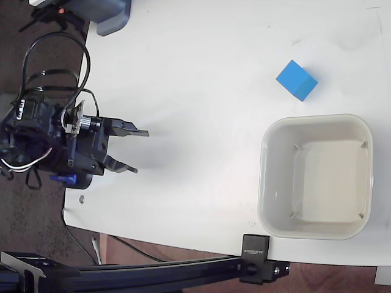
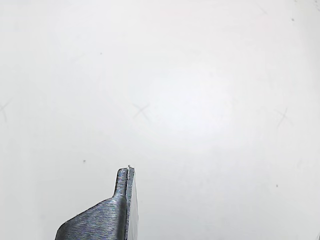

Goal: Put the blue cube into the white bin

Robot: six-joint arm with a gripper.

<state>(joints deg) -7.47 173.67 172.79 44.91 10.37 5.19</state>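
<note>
My gripper at left of the fixed view, jaws spread and empty over the bare table. Cube lies at upper right, just above the bin, not touching it. Wrist view shows one finger only.

Fixed view: grey-blue box cut by the top edge; black arm base partly cut by the left edge. Wrist view: one dark ribbed gripper finger visible, its base cut by the bottom edge; the other finger lies outside the frame.
</note>
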